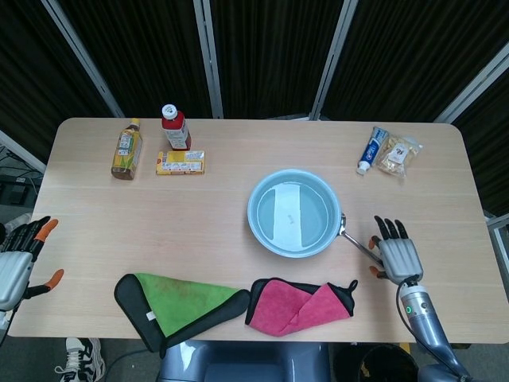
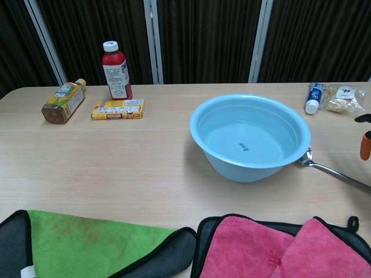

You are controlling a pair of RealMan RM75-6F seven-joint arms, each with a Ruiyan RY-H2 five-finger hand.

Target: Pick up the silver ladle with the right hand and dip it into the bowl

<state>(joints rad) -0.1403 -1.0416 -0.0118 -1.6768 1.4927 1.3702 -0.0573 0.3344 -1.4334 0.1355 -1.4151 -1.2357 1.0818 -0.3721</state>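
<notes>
A light blue bowl (image 1: 294, 212) (image 2: 250, 138) stands right of the table's middle. The silver ladle (image 1: 356, 242) (image 2: 333, 172) lies on the table against the bowl's right side, its scoop tucked by the rim and its handle running toward the front right. My right hand (image 1: 396, 255) hovers over the handle's outer end, fingers spread and holding nothing; only its fingertips (image 2: 365, 136) show at the chest view's right edge. My left hand (image 1: 17, 259) stays open off the table's left edge, far from the bowl.
A pink cloth (image 1: 301, 306) and a green cloth (image 1: 179, 302) lie along the front edge. A tea bottle (image 1: 126, 150), a red bottle (image 1: 176, 128) and a yellow box (image 1: 180, 162) stand at the back left. A toothpaste tube (image 1: 371, 150) and a snack bag (image 1: 398, 156) lie back right.
</notes>
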